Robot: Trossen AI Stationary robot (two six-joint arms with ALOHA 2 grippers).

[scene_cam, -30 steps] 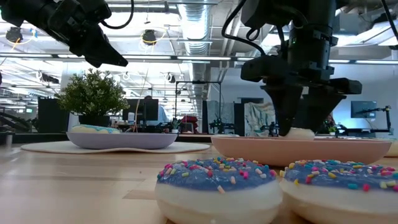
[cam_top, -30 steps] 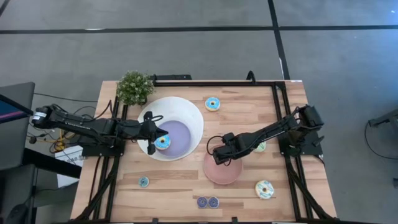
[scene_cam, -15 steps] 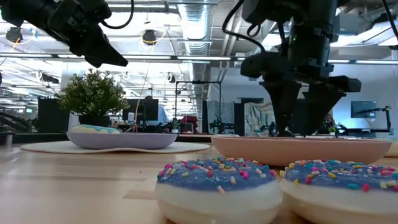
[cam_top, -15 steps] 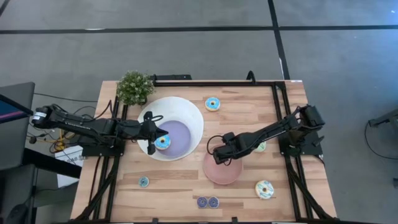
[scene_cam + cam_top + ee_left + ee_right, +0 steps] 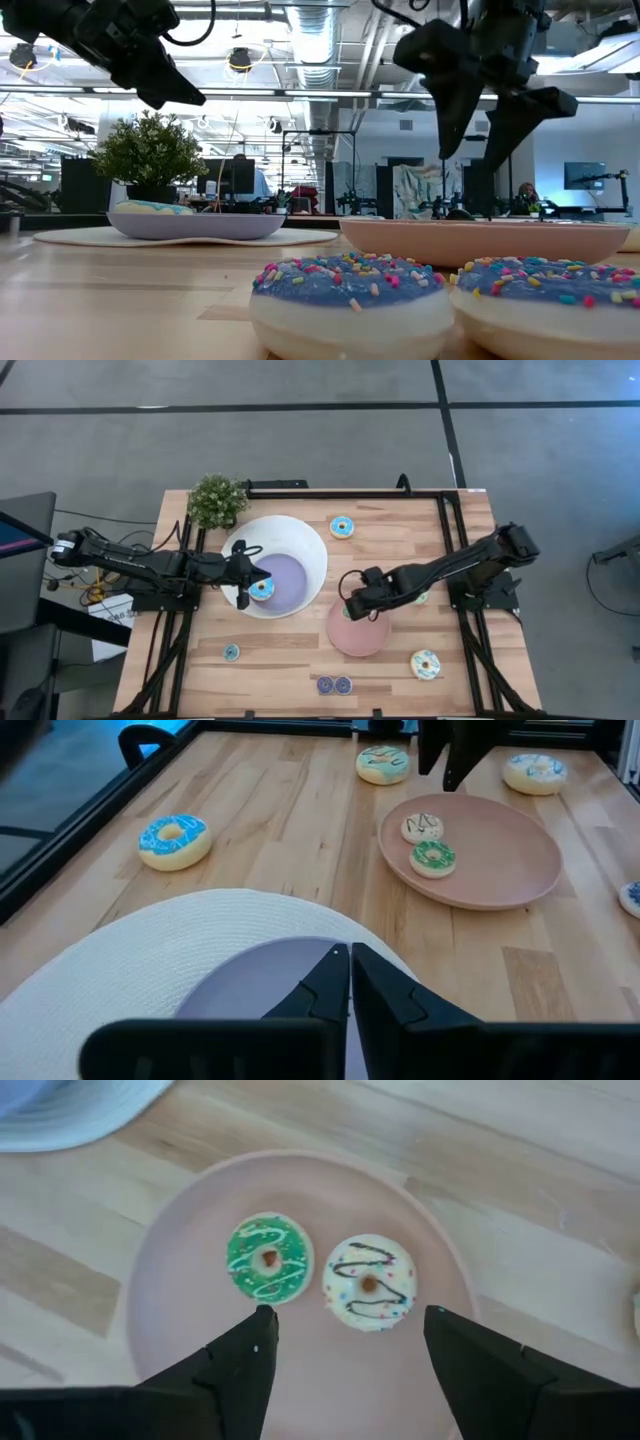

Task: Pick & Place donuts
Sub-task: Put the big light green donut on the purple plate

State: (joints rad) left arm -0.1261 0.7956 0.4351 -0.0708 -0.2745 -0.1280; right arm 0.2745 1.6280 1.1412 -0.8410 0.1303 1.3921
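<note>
My right gripper hangs open above the pink plate, touching nothing. A green donut and a white donut lie flat on the plate. My left gripper is shut and held over the round white mat. A blue donut lies on the lilac plate on the mat. Other donuts lie on the table: a blue one, a small blue one, two dark ones and a cream one.
A potted plant stands at the far left corner beside the mat. One more donut lies partly under my right arm. A black frame runs along the table's far and right edges. Bare wood lies between the mat and the near edge.
My right gripper has let go of the white donut on the pink plate, spread its fingers wider and risen clear of the plate. The donut stays on the plate.
</note>
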